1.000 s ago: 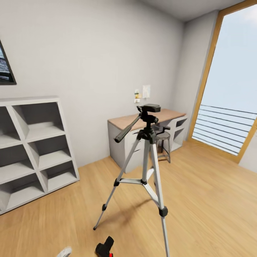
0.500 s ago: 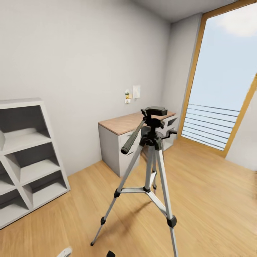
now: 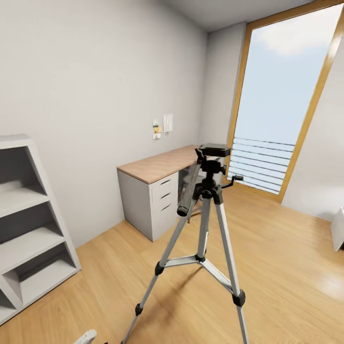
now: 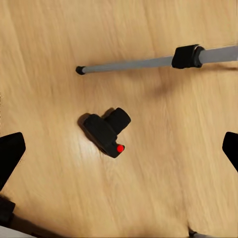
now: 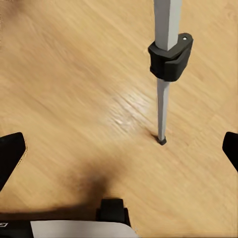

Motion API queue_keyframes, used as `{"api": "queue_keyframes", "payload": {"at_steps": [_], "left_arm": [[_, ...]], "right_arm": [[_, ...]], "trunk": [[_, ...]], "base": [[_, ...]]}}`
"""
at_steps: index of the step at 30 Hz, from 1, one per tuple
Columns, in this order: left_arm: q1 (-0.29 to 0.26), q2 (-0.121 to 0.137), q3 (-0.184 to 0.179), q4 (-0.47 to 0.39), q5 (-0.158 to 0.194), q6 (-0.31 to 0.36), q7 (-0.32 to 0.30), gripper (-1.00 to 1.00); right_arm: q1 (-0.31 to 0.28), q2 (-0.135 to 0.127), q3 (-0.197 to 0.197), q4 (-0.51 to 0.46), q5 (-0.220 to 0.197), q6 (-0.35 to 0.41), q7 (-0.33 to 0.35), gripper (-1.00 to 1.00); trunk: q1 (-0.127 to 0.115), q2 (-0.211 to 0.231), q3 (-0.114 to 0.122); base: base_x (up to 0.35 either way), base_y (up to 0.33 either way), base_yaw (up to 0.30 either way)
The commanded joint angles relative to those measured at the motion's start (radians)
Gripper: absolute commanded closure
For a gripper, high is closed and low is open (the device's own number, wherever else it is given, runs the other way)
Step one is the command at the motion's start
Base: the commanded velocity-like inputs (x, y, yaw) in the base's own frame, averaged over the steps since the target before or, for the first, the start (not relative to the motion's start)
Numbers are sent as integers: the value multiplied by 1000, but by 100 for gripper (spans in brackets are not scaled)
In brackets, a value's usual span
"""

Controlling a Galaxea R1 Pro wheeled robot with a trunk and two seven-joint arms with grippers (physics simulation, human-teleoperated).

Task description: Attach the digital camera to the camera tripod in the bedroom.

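Camera tripod [image 3: 205, 224] stands upright on the light wood floor [image 3: 286, 267] in the middle of the head view, legs spread, its black head level and bare on top, with the long black pan handle slanting down toward the viewer. Legs are silver-grey metal tubes with black collars and black feet; a grey brace ties them at mid-height.

Digital camera [image 4: 106, 132] lies on the floor, seen from the left wrist: a small black boxy body, short round lens barrel, red button on one face. It rests between the two dark finger tips at the frame edges, well below the left tool [image 4: 119, 148], untouched. One tripod leg [image 4: 148, 62] lies just beyond it, apart from it, foot on the planks.

Left tool is spread wide and holds nothing. Right tool [image 5: 119, 148] is likewise spread wide and empty, its fingers at the frame edges; under it another tripod leg [image 5: 166, 64] comes down to a small black foot on the floor, with a chunky black clamp collar higher up.

Behind the tripod, against the white wall, stands a grey drawer unit with a wood-topped surface [image 3: 157, 165]. A grey open shelf unit [image 3: 28, 229] stands at the left; a tall wood-framed window [image 3: 282, 95] with horizontal rails stands at the right
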Motion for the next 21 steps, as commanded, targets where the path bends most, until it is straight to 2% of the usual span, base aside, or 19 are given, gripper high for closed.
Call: {"api": "queue_keyframes", "payload": {"at_steps": [1,21], "left_arm": [[0,-1,3,-2,9,6,1,-100],[0,0,3,-1,10,4,1,-100]], "right_arm": [[0,0,-1,0,-1,0,0,-100],[0,0,-1,0,-1,-1,-1,-100]], "trunk": [[0,-1,-1],[0,-1,-1]], "base": [[18,322,-267],[3,325,-267]]}}
